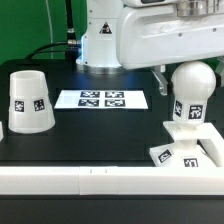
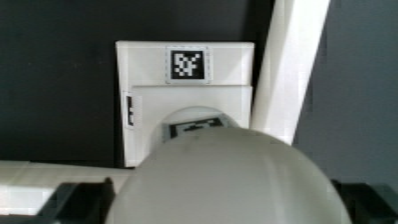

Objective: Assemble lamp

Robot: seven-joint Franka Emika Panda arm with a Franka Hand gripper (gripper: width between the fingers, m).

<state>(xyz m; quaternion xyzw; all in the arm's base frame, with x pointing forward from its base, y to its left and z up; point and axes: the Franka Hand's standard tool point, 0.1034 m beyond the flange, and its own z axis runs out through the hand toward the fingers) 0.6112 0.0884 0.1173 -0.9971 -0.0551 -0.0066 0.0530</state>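
Observation:
The bulb [image 1: 191, 92] stands upright with its stem on the square base [image 1: 190, 146] at the exterior view's right, by the front wall. My gripper [image 1: 190, 78] hangs over it, jaws either side of the round head. One dark finger [image 1: 160, 78] shows a little off the head's side; the other is hidden. In the wrist view the bulb's head [image 2: 222, 175] fills the space between the fingers [image 2: 84, 200], with the base [image 2: 178, 95] and its tag beyond. The tapered shade [image 1: 29, 101] stands apart at the exterior view's left.
The marker board [image 1: 100, 99] lies flat at mid-table. A white wall [image 1: 90, 178] runs along the front edge and another [image 2: 295, 70] lies right beside the base. The robot's white body [image 1: 110, 35] stands at the back.

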